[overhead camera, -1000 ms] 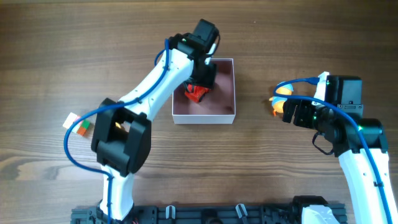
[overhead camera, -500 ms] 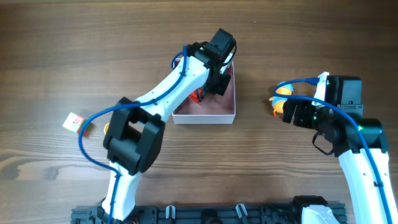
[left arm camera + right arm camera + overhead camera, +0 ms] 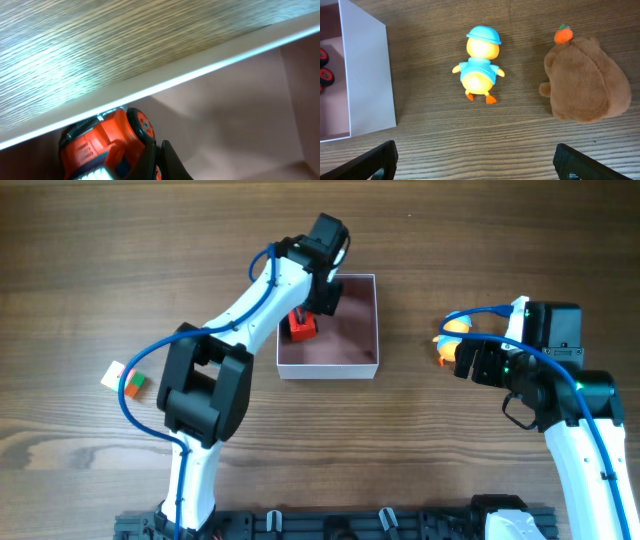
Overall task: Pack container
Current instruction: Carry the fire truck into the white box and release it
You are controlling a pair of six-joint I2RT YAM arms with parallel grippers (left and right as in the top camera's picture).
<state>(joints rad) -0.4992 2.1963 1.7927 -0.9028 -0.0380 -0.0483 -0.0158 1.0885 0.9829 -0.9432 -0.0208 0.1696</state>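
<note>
Hovering left claw [image 3: 310, 310] over container [image 3: 352, 345], left side.

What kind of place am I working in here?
Likely a robot lab bench: wood-grain tabletop, black mounting rail, yellow plastic duck and brown plush toy beside a white-walled, pink-lined square box.
</note>
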